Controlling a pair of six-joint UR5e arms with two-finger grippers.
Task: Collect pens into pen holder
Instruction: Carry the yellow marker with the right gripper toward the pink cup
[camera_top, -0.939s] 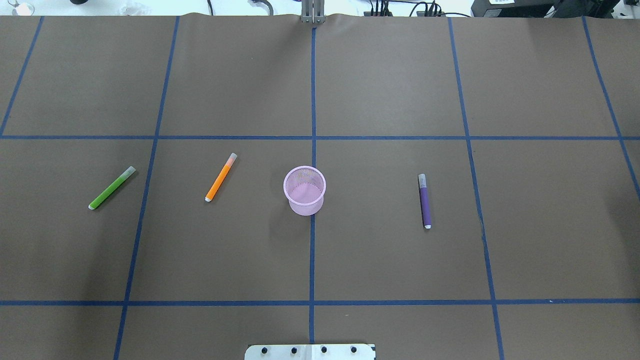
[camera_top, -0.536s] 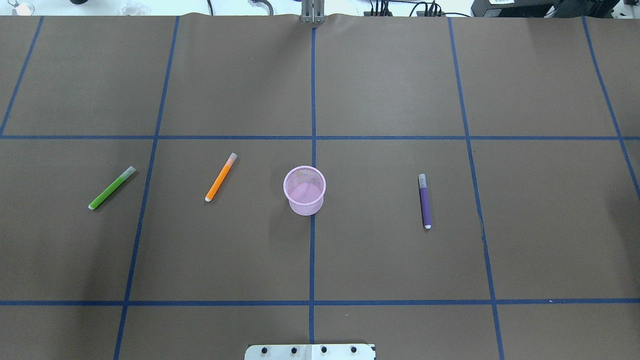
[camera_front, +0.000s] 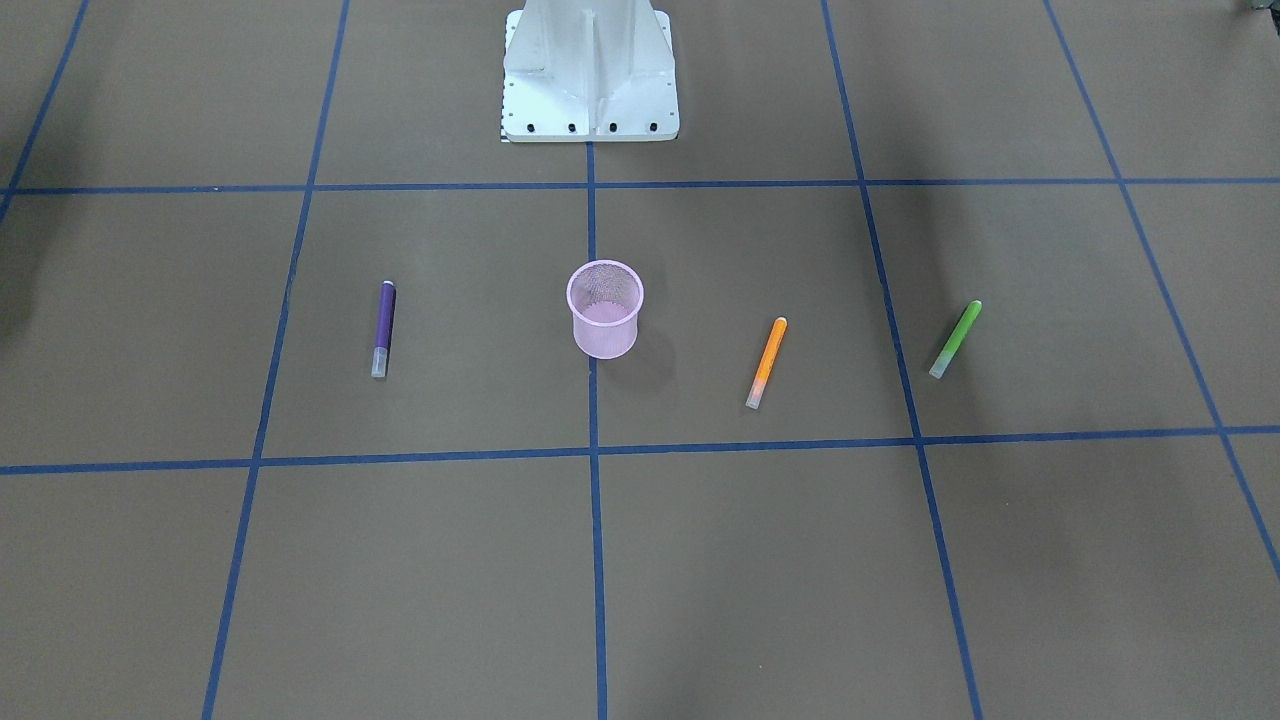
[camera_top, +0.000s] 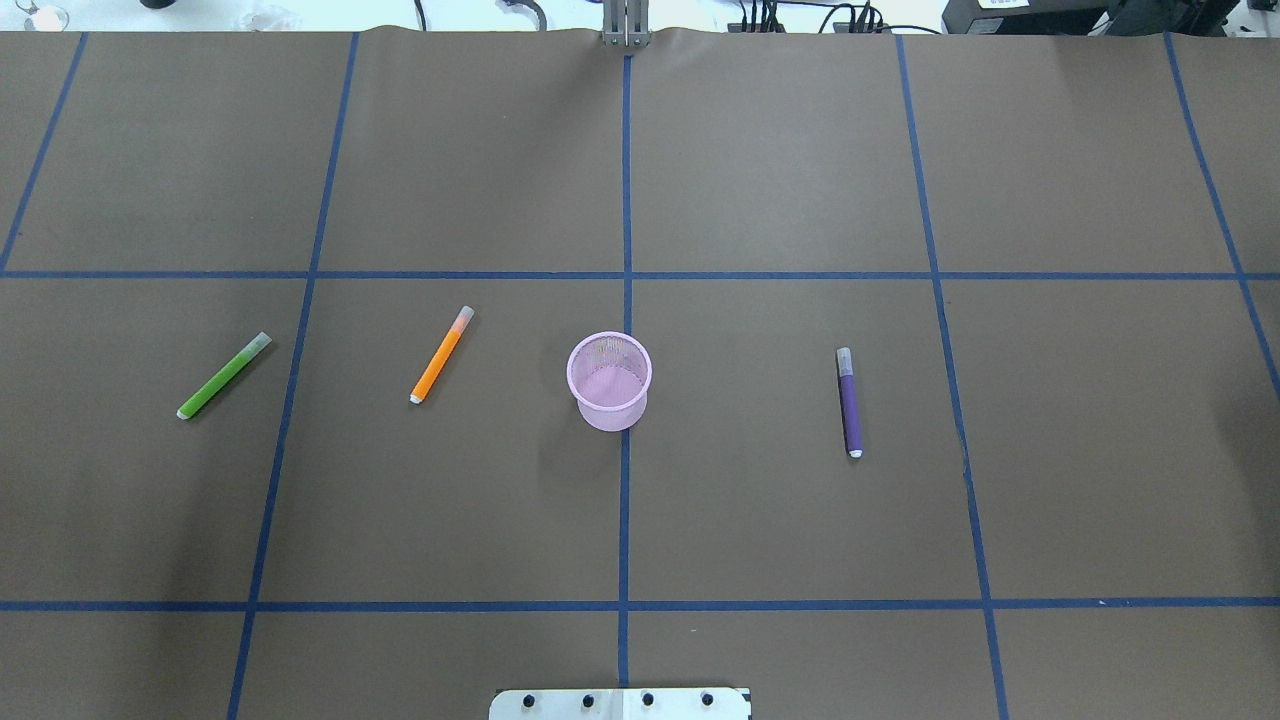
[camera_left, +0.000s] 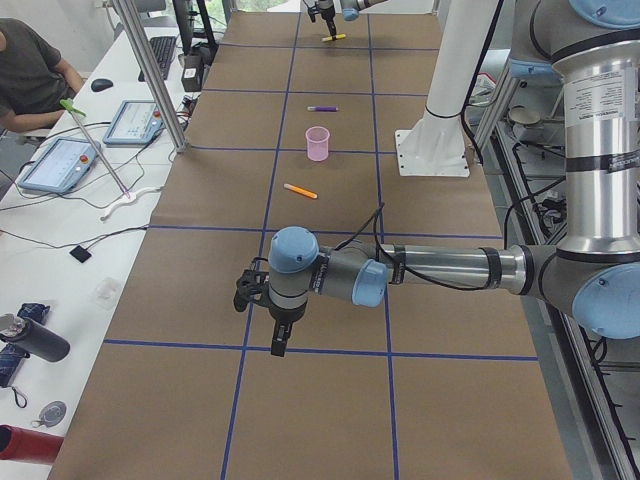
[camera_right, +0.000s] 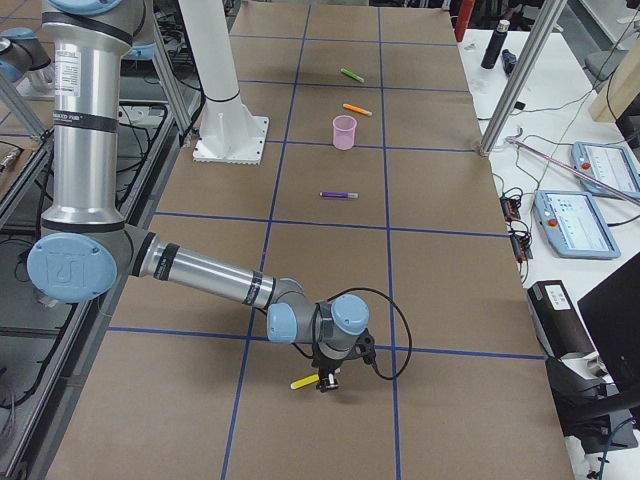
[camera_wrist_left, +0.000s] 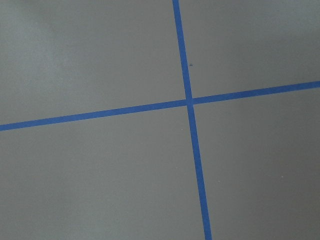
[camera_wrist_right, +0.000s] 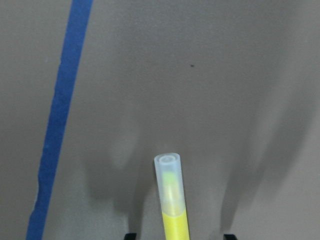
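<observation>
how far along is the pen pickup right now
Done: nothing yet; the pen holder looks empty. In hand: the right gripper straddles the yellow pen with its jaws open, not yet gripping it. To do: grasp and drop in that pen, then the purple pen, orange pen and green pen, all lying outside the holder.

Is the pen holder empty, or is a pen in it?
Empty. The pen holder stands upright with only mesh showing inside; the green pen, orange pen and purple pen lie on the table.
</observation>
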